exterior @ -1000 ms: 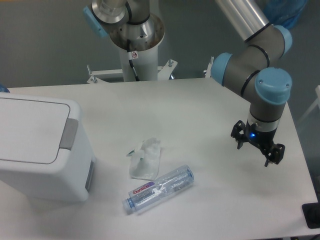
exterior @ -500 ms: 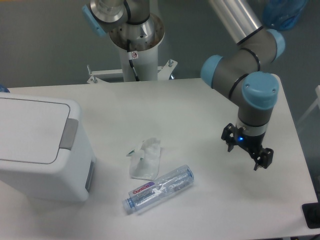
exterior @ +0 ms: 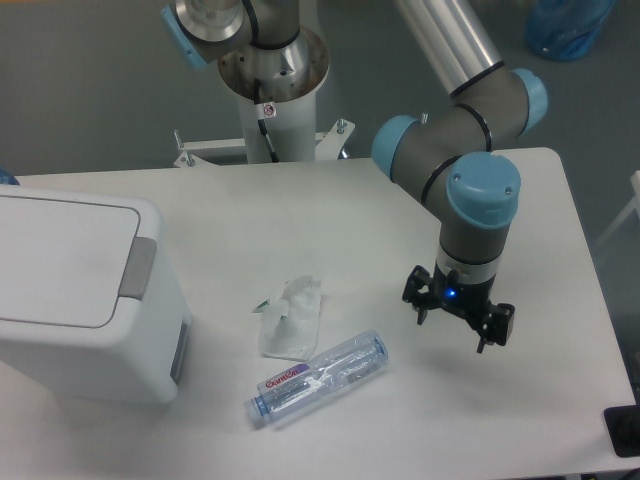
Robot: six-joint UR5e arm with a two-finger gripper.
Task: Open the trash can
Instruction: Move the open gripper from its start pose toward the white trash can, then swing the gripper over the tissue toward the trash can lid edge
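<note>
Camera, trash can far left, lid closed, fingers well apart

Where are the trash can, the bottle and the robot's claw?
trash can [exterior: 62, 262], fixed camera, on its flat white lid.
bottle [exterior: 320, 378], fixed camera, on the middle of its clear body.
gripper [exterior: 457, 322], fixed camera, midway between its two fingertips.

A robotics lab: a pedestal-mounted arm at a white table, grey walls behind.
</note>
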